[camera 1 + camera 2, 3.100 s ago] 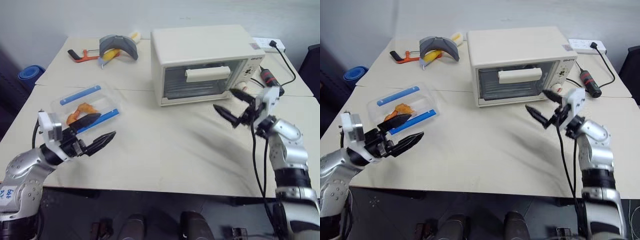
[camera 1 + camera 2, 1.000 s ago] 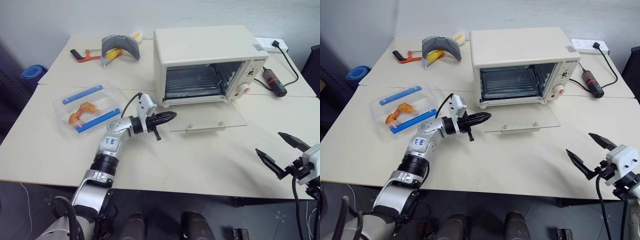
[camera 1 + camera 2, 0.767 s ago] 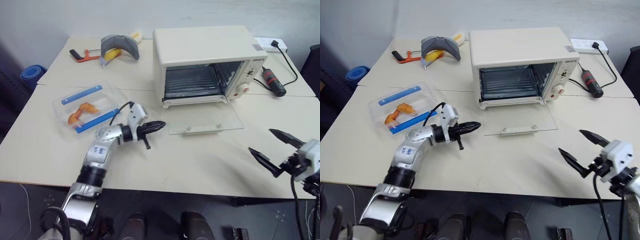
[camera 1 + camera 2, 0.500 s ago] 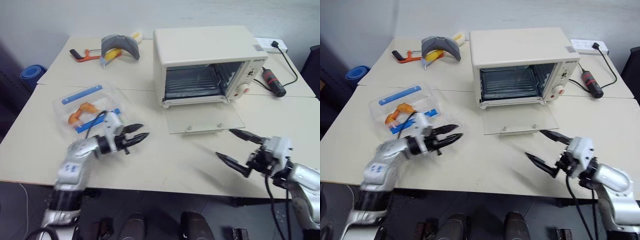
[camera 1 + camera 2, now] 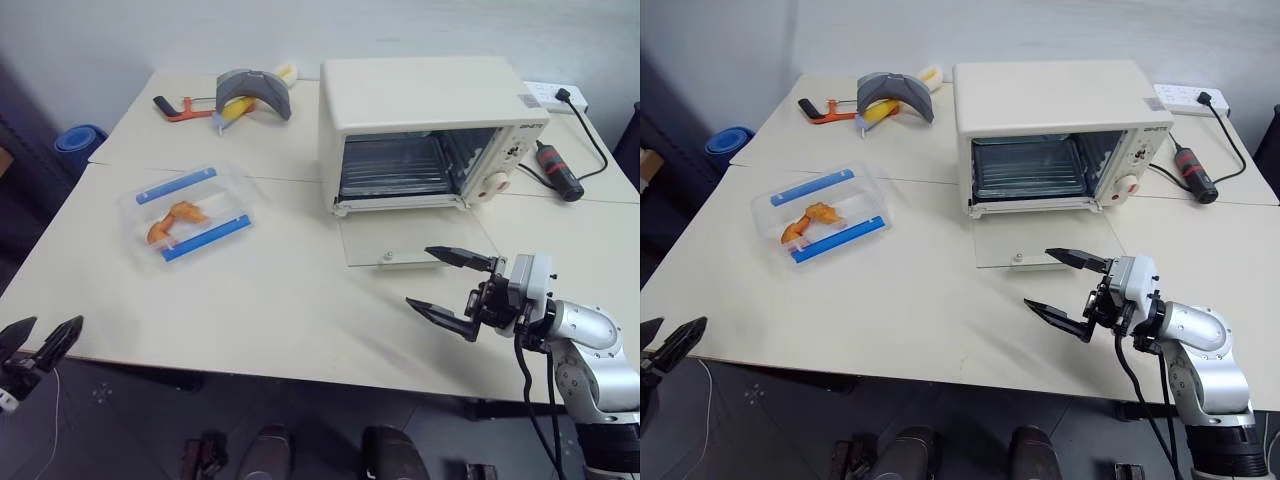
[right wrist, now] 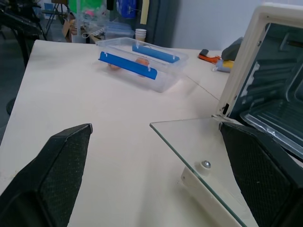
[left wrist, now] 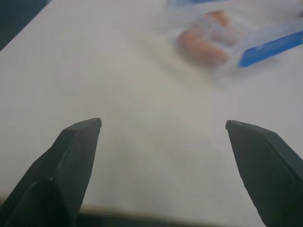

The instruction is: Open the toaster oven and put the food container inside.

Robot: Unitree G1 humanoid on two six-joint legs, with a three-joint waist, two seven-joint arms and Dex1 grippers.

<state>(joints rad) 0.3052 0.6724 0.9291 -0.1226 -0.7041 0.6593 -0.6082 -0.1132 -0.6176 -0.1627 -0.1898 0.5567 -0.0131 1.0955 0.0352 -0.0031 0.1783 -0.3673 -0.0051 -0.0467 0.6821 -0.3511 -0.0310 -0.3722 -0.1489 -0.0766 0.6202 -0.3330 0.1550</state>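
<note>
Now that the toaster oven (image 5: 430, 130) door lies flat open, you've pulled the left gripper (image 5: 38, 342) back off the table's near-left edge, fingers spread, empty. Right gripper (image 5: 1068, 292) hovers spread by the door. Food container (image 5: 826, 213) sits untouched far left; grab it next.

The toaster oven (image 5: 430, 135), shut three seconds ago, now has its glass door (image 5: 415, 238) down. The left end effector (image 5: 38, 347) has withdrawn to the frame's lower left, seemingly open; the right end effector (image 5: 450, 285) has moved in before the door.
</note>
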